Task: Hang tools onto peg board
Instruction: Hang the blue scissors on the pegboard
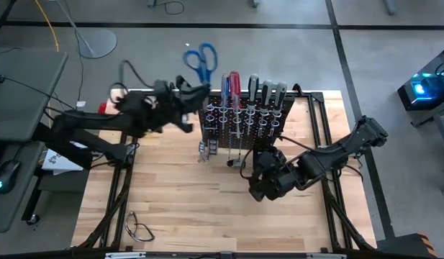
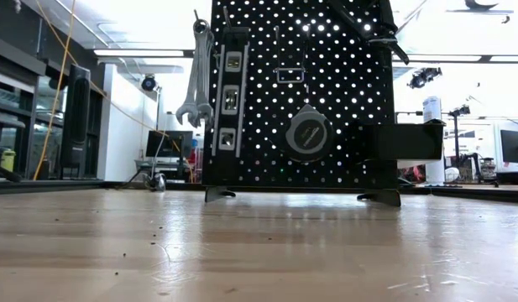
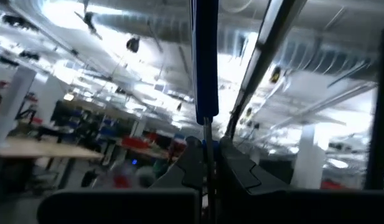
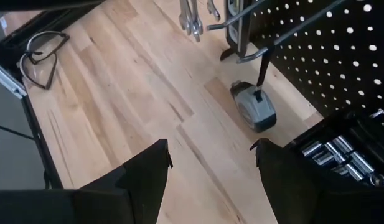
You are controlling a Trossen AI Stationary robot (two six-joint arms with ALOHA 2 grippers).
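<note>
Light wood-plank table (image 1: 207,194): black peg board (image 1: 239,119) upright; safety glasses (image 1: 139,229) near corner. Grey floor beyond. Left gripper (image 1: 200,92) clenched on blue-handled scissors (image 1: 201,61); right gripper (image 4: 210,158) released.

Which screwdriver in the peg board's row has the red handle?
The red-handled screwdriver, second from the row's left end in the high view. A blue-handled screwdriver flanks it on that side, and grey-handled screwdrivers on the other.

Both arms showing dark, matte black, jointed, chunky links. Left arm (image 1: 99,126) carrying looping black cable, red patch by its base. Right arm (image 1: 329,152) ending in broad, flat, black, tapering fingers (image 4: 142,177).
</note>
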